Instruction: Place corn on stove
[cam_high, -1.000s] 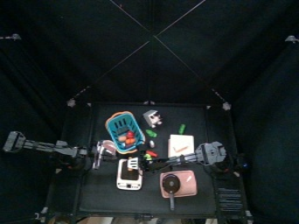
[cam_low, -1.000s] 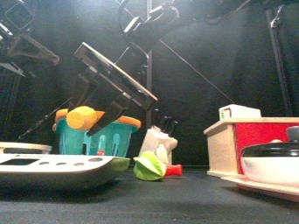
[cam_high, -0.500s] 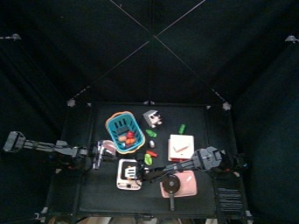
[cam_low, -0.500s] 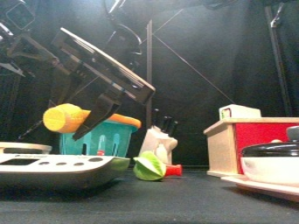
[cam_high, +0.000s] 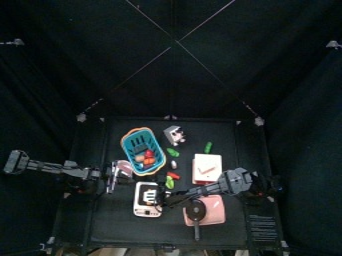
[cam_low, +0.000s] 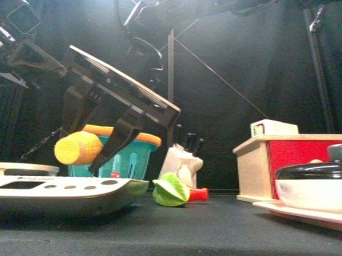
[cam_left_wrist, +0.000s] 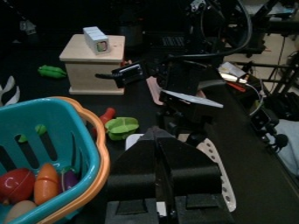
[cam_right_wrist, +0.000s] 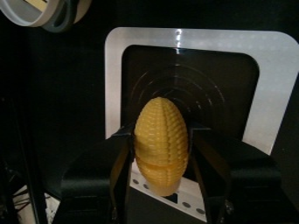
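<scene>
The corn (cam_right_wrist: 162, 149) is a yellow toy cob. My right gripper (cam_right_wrist: 162, 131) is shut on it and holds it lengthwise just above the stove (cam_right_wrist: 193, 45), a white slab with one dark square cooking plate. In the front view the corn (cam_low: 83, 147) hangs a little above the stove (cam_low: 60, 190) at the near left. In the top view the right arm reaches across the middle to the stove (cam_high: 144, 199). My left gripper (cam_left_wrist: 158, 188) rests shut and empty beside the teal basket (cam_left_wrist: 47, 153).
The teal basket (cam_high: 140, 148) holds toy food. A cream box with a red front (cam_low: 287, 160) stands at the right. A pink piece with a black pot (cam_high: 203, 210) lies next to the stove. Green toy vegetables (cam_low: 171, 188) lie mid-table.
My right gripper has carried the corn leftward over the stove and then lowered it closer to the stove top. The left arm has not moved.
</scene>
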